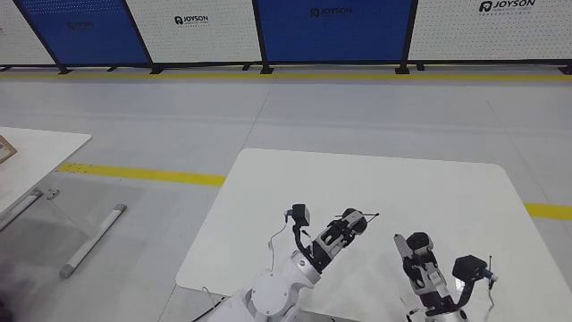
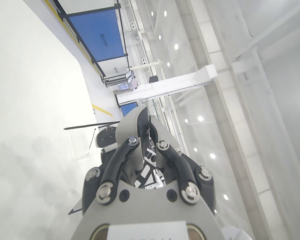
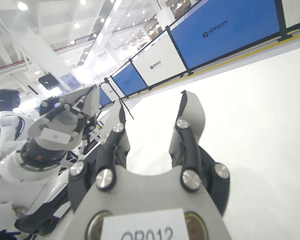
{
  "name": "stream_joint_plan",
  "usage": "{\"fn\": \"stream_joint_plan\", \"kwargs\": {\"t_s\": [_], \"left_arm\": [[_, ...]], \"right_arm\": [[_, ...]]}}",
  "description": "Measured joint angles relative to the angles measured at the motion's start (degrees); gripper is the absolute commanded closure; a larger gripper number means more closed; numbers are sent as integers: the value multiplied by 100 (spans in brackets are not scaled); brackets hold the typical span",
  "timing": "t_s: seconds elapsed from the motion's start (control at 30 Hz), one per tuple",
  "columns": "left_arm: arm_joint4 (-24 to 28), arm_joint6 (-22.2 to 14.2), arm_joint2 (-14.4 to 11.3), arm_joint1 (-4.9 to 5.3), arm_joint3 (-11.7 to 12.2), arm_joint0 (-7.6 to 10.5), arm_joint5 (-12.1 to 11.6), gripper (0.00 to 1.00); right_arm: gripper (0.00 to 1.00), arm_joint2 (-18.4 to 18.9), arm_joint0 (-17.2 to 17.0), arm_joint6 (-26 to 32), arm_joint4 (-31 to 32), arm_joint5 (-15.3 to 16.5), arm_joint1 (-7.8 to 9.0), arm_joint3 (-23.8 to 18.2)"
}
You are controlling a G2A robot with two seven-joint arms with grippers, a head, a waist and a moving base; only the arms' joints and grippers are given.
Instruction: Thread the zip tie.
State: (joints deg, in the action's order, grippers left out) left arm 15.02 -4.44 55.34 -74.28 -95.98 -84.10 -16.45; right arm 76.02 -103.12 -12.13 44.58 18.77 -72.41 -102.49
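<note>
A thin black zip tie (image 1: 368, 216) is pinched in my left gripper (image 1: 356, 221), high over the near part of the white table (image 1: 375, 179). In the left wrist view the left gripper (image 2: 145, 116) is shut on the zip tie (image 2: 90, 126), whose strap juts out sideways past the fingers. My right gripper (image 1: 414, 241) sits a short way to the right, near the table's front edge. The right wrist view has the right gripper (image 3: 152, 98) open with nothing between its fingers. Just beyond one fingertip, the zip tie (image 3: 127, 111) hangs from the left gripper (image 3: 95, 93).
The table surface stretches bare ahead of both grippers. Blue and white partition panels (image 1: 331, 9) line the far side of the floor behind a yellow line. Another white table (image 1: 36, 152) stands off to the left.
</note>
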Motion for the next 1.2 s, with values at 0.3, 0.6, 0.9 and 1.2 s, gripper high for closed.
{"fn": "stream_joint_plan", "kwargs": {"t_s": [0.3, 0.6, 0.9, 1.2], "left_arm": [[173, -75, 27, -3, 203, -7, 137, 100], [169, -75, 26, -3, 201, -6, 137, 100], [-249, 679, 123, -29, 241, 2, 113, 100], [36, 852, 498, -5, 429, -109, -26, 100]], "right_arm": [[0, 219, -246, 55, -651, 71, 53, -157], [0, 217, -244, 51, -640, 71, 52, -156], [0, 348, -192, 50, -895, 15, 48, -160], [0, 866, -389, -380, -1760, 71, 63, -277]]}}
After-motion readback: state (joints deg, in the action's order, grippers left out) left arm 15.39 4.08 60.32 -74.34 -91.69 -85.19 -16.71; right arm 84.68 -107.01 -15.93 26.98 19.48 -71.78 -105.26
